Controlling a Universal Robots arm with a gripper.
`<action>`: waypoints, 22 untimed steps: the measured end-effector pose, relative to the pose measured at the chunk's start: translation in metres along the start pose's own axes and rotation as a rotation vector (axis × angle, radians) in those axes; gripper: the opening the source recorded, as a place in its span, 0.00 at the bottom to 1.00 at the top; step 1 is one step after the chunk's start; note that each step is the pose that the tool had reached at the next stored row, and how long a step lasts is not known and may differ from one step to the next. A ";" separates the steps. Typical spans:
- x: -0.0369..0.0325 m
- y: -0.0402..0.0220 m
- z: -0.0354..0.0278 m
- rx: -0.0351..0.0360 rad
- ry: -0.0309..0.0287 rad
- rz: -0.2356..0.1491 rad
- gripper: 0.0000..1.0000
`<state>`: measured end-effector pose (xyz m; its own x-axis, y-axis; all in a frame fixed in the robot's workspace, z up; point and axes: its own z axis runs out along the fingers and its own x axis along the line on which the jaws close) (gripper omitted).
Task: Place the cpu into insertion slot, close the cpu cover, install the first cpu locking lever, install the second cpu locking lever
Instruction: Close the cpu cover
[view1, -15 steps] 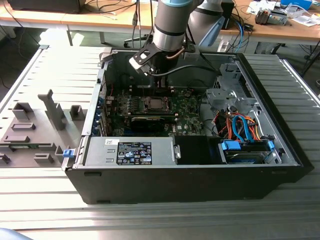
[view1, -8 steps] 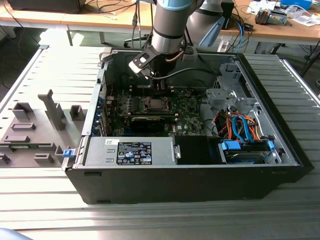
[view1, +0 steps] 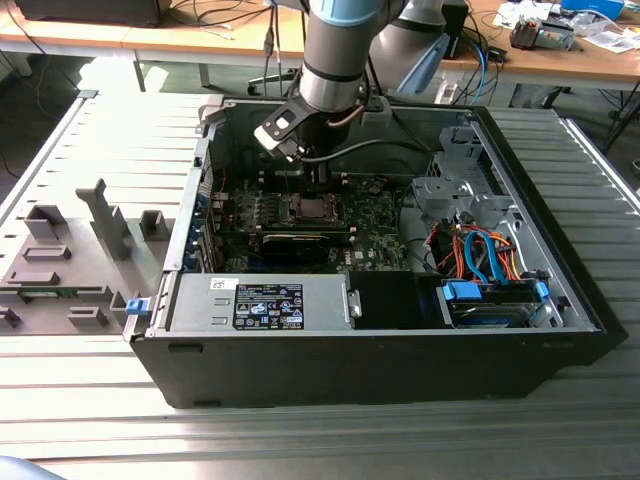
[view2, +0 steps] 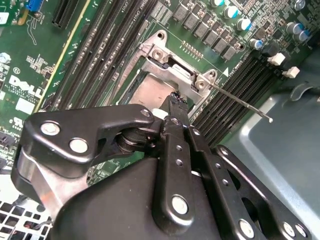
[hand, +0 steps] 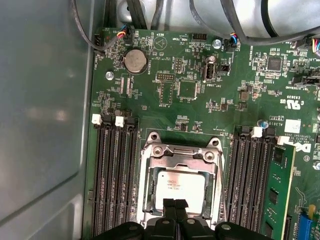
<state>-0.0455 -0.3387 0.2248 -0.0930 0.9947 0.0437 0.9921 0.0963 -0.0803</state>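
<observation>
Reaching down into the open computer case (view1: 400, 370) on the slatted desk (view1: 90, 420), my arm (view1: 335, 50) hangs over the green motherboard (hand: 235, 95). It is toward the far side of the case and a little to the exterior view's left of its middle. My tool (hand: 175, 204) has its two black fingertips pressed together with nothing visible between them. They sit at one edge of the cpu (hand: 177, 185); I cannot tell whether they touch it. The cpu lies flat in the insertion slot (view1: 312, 208), its dull silver top facing up. The cpu cover (hand: 150, 195) lies as a silver frame around that top. In the second wrist view a thin metal lever (view2: 240, 102) juts from the socket's corner out over the black memory slots (view2: 100, 45). More memory slots flank the socket on both sides.
</observation>
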 end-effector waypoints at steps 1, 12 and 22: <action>-0.0005 -0.0008 0.0006 0.0000 0.0000 0.000 0.11; -0.0019 -0.0024 0.0060 0.0000 -0.0001 0.000 0.11; -0.0029 -0.0025 0.0124 0.0001 -0.0001 0.000 0.11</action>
<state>-0.0487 -0.3414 0.2125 -0.0929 0.9947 0.0436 0.9921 0.0962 -0.0803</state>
